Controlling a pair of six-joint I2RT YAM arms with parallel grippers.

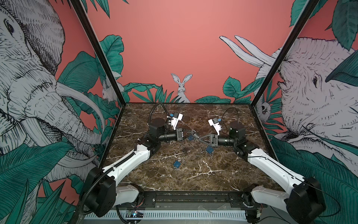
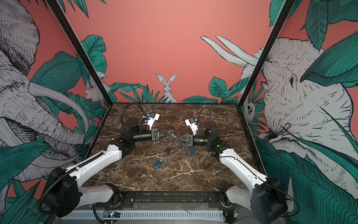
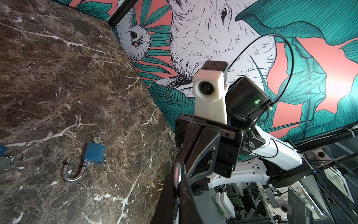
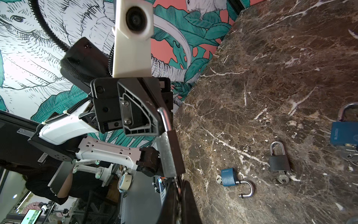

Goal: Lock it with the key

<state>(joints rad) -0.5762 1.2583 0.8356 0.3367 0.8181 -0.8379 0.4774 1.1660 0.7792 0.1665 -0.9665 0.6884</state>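
My right pincer is pressed together at the bottom end of the grey padlock. I judge it is pinching the key there, though my fingers hide it. From that end the padlock's long axis runs straight away from my right pincer to the shackle, which my left pincer grips, pressed together. The padlock hangs clear of the marble table with both arms on it, so any twist of the key must go round that axis.
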